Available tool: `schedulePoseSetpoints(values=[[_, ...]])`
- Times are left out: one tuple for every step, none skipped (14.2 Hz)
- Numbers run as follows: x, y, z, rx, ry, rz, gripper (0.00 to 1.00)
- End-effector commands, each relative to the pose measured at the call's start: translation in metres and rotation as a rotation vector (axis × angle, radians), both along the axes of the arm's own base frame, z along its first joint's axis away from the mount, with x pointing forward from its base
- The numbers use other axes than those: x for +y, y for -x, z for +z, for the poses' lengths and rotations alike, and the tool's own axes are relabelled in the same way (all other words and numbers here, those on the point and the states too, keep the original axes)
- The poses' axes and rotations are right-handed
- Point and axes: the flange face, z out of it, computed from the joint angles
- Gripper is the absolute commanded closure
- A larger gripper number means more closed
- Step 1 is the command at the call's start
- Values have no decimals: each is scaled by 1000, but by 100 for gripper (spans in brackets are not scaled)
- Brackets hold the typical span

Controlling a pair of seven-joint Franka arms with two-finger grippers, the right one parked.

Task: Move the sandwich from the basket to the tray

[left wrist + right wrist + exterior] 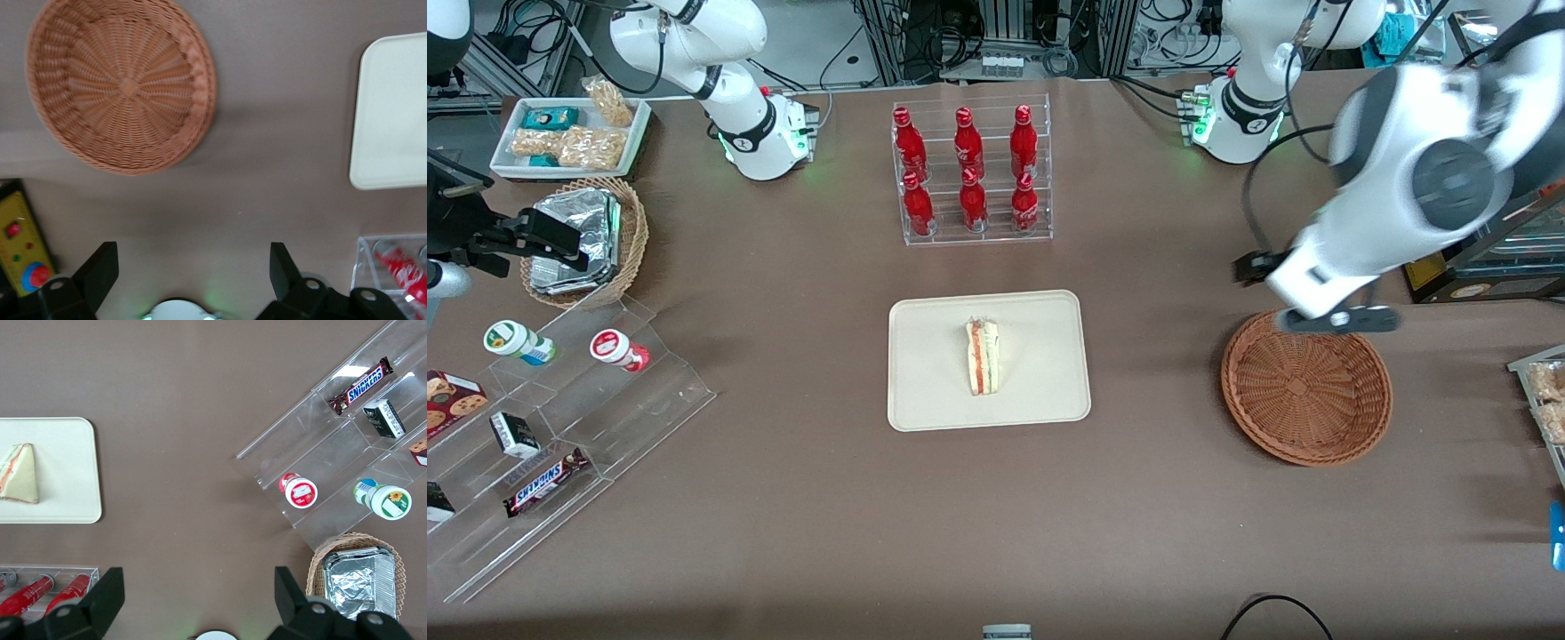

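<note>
Sandwich (pixel 983 357) lying near the middle of the tray (pixel 925 391), cream margin showing on every side. Basket (pixel 1307 391) toward the working arm's end, well apart from the tray, bare brown tabletop (pixel 1156 373) between them. Gripper (pixel 1338 318) raised over the basket's rim farther from the front camera, fingers (pixel 100 270) spread, holding nothing

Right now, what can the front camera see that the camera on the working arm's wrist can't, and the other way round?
Only the front view shows the sandwich lying on the tray, the whole bottle rack and the snack shelves. Only the left wrist view shows the buttons on the yellow box. Both show the empty basket and the tray.
</note>
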Motion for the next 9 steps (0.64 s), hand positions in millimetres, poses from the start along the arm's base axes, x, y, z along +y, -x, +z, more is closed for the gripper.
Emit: schedulePoseSetpoints(values=[[35, 3, 45, -35, 28, -49, 0], [45, 3, 63, -60, 29, -35, 0], [57, 4, 79, -89, 29, -13, 0], [66, 5, 91, -114, 28, 2, 0], [74, 8, 100, -139, 23, 15, 0], [79, 9, 105, -155, -5, 18, 0], [84, 7, 109, -167, -35, 19, 0], [84, 6, 108, -170, -41, 20, 0], [84, 5, 109, -181, -36, 23, 0]])
